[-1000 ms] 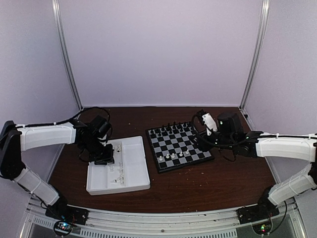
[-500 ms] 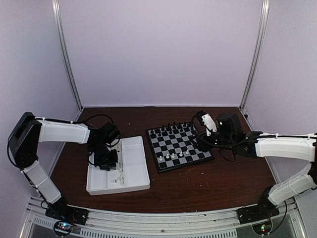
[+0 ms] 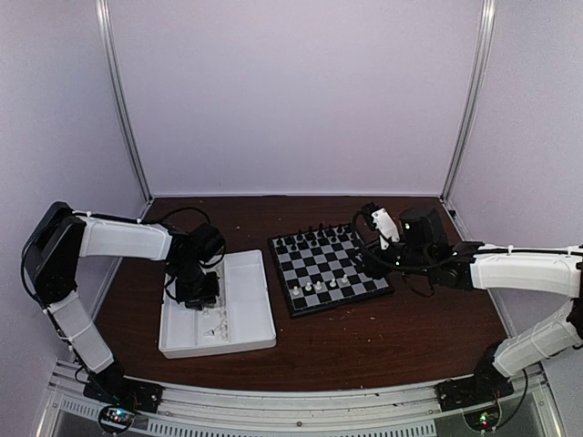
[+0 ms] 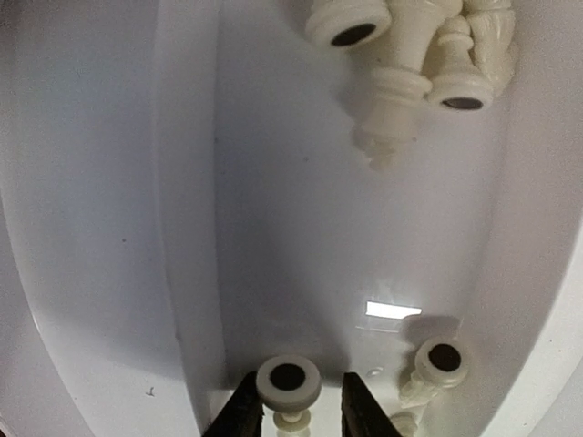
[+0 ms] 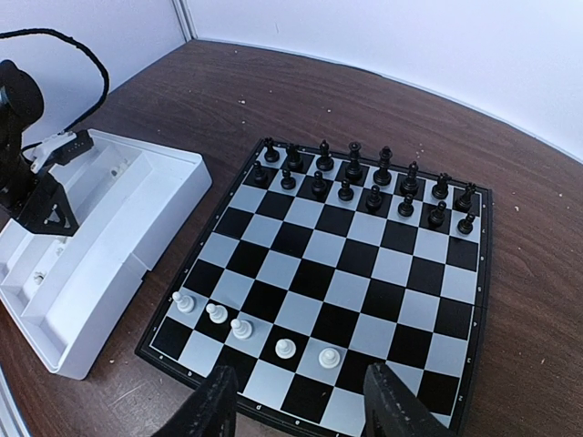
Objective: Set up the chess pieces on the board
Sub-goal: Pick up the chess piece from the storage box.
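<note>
The board (image 3: 351,244) lies mid-table, with black chessmen (image 5: 364,177) on its two far rows and several white pawns (image 5: 240,327) in a row near its front edge. My left gripper (image 3: 196,293) is down inside the white tray (image 3: 250,314). In the left wrist view its jaws (image 4: 299,414) stand partly open on either side of a white piece (image 4: 288,380) lying on the tray floor. Another white piece (image 4: 443,360) lies just right of it, and a heap of white pieces (image 4: 401,55) lies farther off. My right gripper (image 5: 296,401) is open and empty above the board's near edge.
The tray's divider wall (image 4: 187,228) runs just left of my left fingers. The tray (image 5: 118,228) sits left of the board on the brown table (image 3: 383,337). White walls and metal posts enclose the back and sides.
The left arm has swung inward and its gripper has shifted slightly right and lower in the tray. The right arm and the board pieces have not moved.
</note>
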`<state>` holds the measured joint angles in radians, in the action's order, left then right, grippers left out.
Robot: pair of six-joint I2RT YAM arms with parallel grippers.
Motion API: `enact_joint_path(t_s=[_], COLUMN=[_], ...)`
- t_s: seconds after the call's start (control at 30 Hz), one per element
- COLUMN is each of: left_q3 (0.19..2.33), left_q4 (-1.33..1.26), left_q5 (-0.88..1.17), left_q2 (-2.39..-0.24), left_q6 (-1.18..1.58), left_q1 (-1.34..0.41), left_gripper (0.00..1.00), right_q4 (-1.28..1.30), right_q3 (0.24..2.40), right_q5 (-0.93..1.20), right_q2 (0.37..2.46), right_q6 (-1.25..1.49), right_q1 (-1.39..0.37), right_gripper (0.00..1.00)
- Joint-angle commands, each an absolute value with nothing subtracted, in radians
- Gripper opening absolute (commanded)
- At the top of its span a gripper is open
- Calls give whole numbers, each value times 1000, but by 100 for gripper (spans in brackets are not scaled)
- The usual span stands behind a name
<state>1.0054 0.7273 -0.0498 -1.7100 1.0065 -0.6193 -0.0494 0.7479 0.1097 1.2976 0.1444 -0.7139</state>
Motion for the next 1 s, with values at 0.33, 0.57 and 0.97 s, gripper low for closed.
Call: enact_joint_path(t_s=[0.33,0.57,0.97], left_q3=[1050,1063,1143], left_q4=[726,722,723], left_q5=[-72,-67,-6], left_q2=[-1745,-1786,-1550], left_q6=[944,920,1006], left_q1=[-624,-624,-624], left_gripper=[15,12,13], right_q4=[-60,-47,-116], right_q3=[740,754,830], right_q5=[121,149,268], right_q2=[1266,1253,1288], right_q6=[150,160,239], right_q1=[-712,-712,-774], right_gripper=[50,50,51])
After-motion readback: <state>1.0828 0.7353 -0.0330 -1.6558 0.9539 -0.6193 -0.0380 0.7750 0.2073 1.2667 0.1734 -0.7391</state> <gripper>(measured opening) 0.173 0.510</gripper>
